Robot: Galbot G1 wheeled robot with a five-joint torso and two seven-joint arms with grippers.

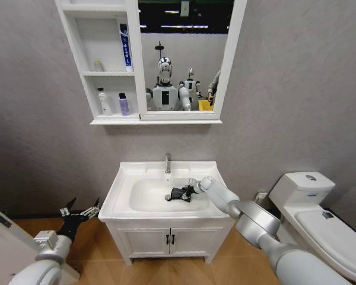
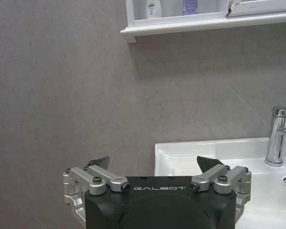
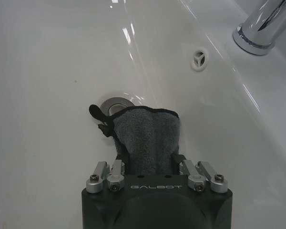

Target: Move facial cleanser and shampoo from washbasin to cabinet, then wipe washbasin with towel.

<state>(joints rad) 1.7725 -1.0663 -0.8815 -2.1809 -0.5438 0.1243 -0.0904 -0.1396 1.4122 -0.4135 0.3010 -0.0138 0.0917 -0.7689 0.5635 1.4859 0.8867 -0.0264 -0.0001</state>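
Down in the washbasin [image 1: 123, 189] bowl, right end effector [image 3: 152, 160] clamped on soft, floppy towel [image 3: 150, 138], pinched at one end; left end effector [image 2: 152, 167] spread apart, idle beside the washbasin.

White washbasin [image 1: 126, 191] with chrome faucet [image 1: 168, 162]; dark grey towel [image 3: 148, 143] is seen in its bowl. White cabinet [image 1: 83, 74] is mounted on a grey wall [image 1: 41, 136]; a purple bottle [image 1: 123, 104] and a white bottle [image 1: 104, 101] are seen inside.
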